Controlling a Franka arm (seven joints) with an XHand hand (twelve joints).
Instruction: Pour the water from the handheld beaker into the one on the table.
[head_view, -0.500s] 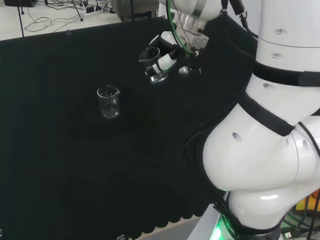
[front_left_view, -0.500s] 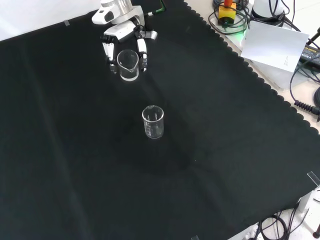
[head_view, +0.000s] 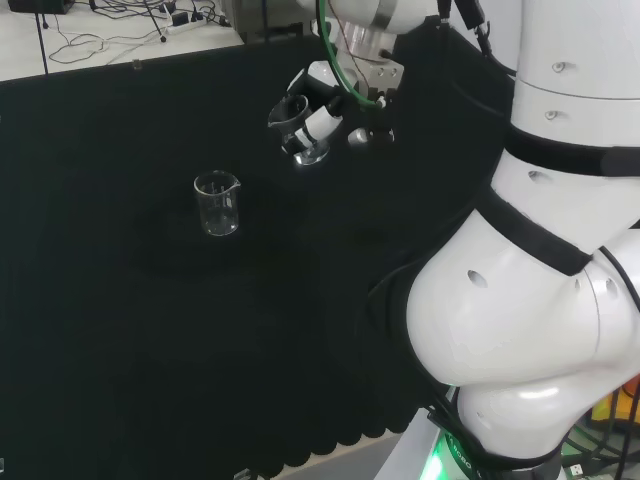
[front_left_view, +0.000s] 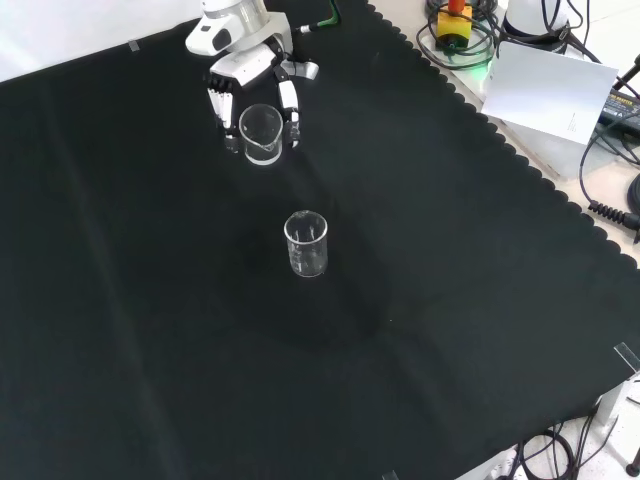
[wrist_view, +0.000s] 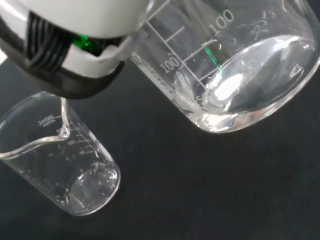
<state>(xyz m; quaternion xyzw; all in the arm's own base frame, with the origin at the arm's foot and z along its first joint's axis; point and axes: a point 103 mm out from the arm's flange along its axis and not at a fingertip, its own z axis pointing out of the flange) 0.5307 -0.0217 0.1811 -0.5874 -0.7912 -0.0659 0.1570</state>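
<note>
Front view: two clear beakers, one (front_left_view: 306, 244) standing on the cloth (front_left_view: 450, 300), one (front_left_view: 260, 133) clasped in the hand (front_left_view: 250, 75), seemingly raised.

Cloth (front_left_view: 150, 300): plain black, no pattern, with a scalloped edge along its right side in the front view. Hand (front_left_view: 250, 75): white shells with black segments at the fingers. Handheld beaker (front_left_view: 260, 133): clear and colourless, with white graduation marks visible in the wrist view. Beaker on the table (front_left_view: 306, 243): clear and colourless, likewise white-marked. Arm links (head_view: 540, 300): white with black bands. Cable (head_view: 345, 85) at the wrist: green.
</note>
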